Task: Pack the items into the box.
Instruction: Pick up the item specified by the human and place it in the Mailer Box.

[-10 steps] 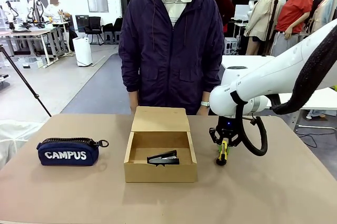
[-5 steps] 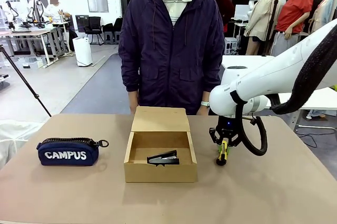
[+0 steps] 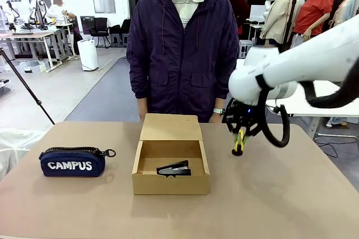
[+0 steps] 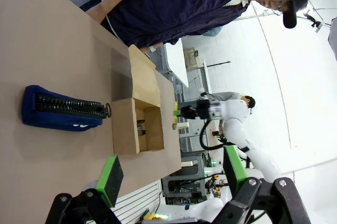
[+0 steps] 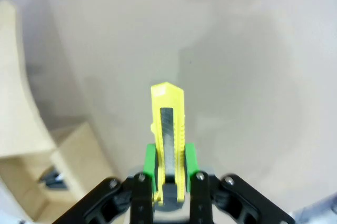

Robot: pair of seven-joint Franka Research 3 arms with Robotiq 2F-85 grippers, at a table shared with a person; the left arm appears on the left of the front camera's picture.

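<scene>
Two items noted. First, the utility knife is pinched in the right claw, hanging clear above the table, just right of the open box. Second, the stapler-like tool lies inside the box. The left claw is spread, nothing between its pads.

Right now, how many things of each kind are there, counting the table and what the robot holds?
1 box
1 pouch
1 stapler, inside the box
1 knife, held by the right gripper
Total: 4
</scene>
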